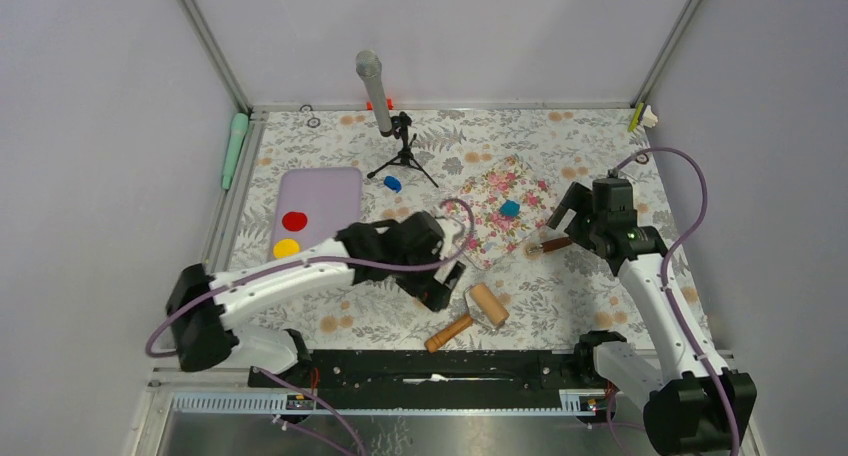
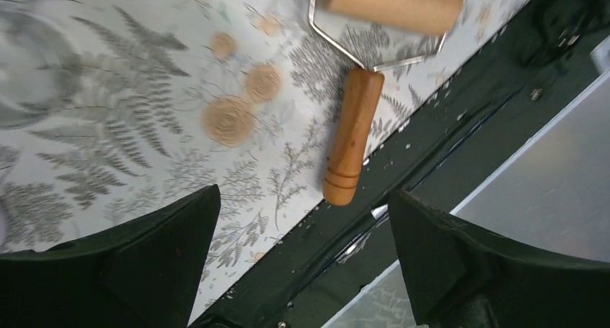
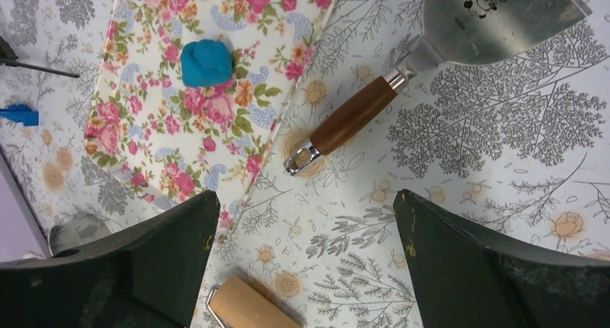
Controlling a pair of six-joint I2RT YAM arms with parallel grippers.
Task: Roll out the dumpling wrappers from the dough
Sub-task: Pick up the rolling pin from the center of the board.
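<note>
Looking from above, the dough (image 1: 510, 208) is a small blue lump on the pink mat (image 1: 495, 231), between the two arms. The left gripper (image 1: 448, 284) hangs spread wide and empty just beside the roller (image 1: 483, 309), near the front edge of the table (image 1: 600, 296). The right gripper (image 1: 563, 216), just as wide and empty, hovers by the mat's right edge above a scraper (image 1: 552, 244). A smaller blue piece (image 1: 392, 184) lies by the tripod (image 1: 405, 156).

Left wrist: the roller lies untouched on the table beyond the parted fingers (image 2: 165, 263).

Right wrist: the lump sits on the mat with the scraper to its right, and nothing is between the fingers (image 3: 144, 270).
</note>
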